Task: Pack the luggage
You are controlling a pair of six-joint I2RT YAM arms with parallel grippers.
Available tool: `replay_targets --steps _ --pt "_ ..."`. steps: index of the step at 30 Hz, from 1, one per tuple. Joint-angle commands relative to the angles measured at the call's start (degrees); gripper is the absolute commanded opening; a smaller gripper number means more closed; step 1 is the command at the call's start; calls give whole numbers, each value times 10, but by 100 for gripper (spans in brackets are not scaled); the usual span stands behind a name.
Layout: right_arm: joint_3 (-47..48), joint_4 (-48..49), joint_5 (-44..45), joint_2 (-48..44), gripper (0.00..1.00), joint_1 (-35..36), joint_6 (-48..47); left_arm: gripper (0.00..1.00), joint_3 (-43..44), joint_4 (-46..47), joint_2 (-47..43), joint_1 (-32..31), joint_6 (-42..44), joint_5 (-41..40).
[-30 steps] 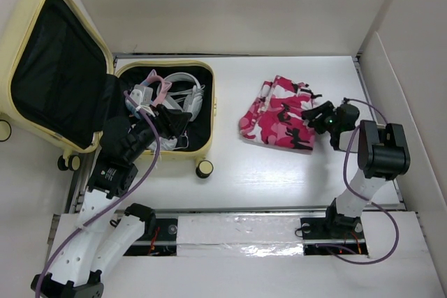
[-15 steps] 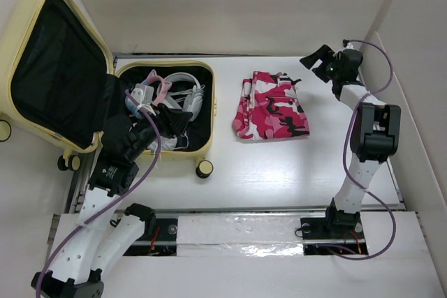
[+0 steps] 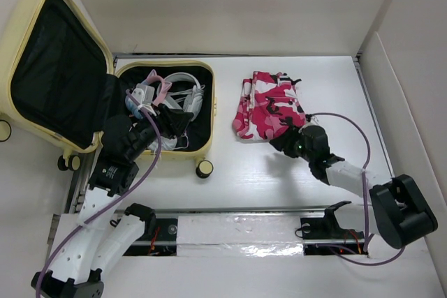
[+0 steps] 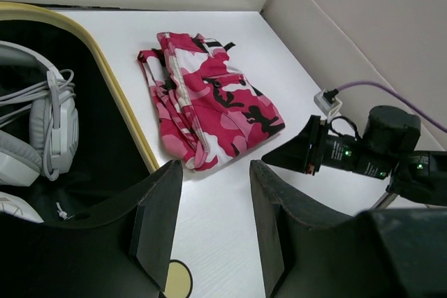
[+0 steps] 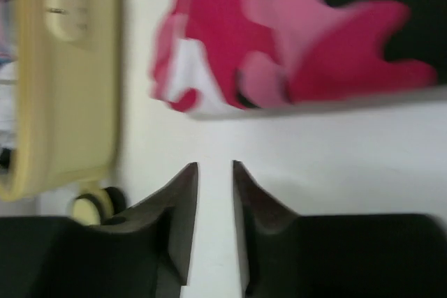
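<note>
Top: right fingers (image 3: 279,141) have swung back from the far 1 o'clock corner and now sit low at the 5 o'clock edge of the pink camo garment (image 3: 269,106), which stayed put meanwhile. The luggage (image 3: 211,113) lies open at 9 o'clock, left fingers (image 3: 174,121) unchanged over it.
Left wrist: left fingers apart, empty.
Right wrist: right fingers nearly together, nothing between them, garment ahead at 12 o'clock.
Looks like a line-up for a grab; the garment isn't packed yet.
</note>
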Motion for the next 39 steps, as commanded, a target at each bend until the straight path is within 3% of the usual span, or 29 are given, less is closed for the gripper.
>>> replay_targets --steps 1,4,7,12,17,19,23,28,30,34,36,38,39 --pt "-7 -1 81 -18 55 -6 38 40 -1 25 -14 -2 -4 10" --pt "0 13 83 4 70 -12 38 41 -3 27 -18 -2 -5 14" --pt "13 37 110 56 74 -18 52 41 -5 26 -23 -2 -5 11" --pt "37 94 110 148 74 -39 66 41 -6 25 -28 -2 -4 4" --pt "39 109 116 144 70 -47 67 43 -6 28 -14 -2 -7 13" --pt "51 123 118 153 61 -42 70 43 -4 44 6 -2 -11 30" --pt "99 147 32 201 61 -21 77 44 8 55 54 -2 -22 68" --pt "61 127 16 138 70 11 59 44 37 65 82 -7 -37 64" --pt "33 93 2 82 73 11 52 44 85 68 134 -17 -55 82" --pt "37 26 0 -3 78 -7 0 45 184 36 225 -116 -48 -7" --pt "70 -6 38 -34 68 -34 -24 46 206 34 267 -163 -59 -50" --pt "108 -12 76 -36 30 -81 -86 54 193 46 285 -221 -69 -96" --pt "177 -55 114 -17 13 -100 -102 56 187 51 302 -247 -70 -162"
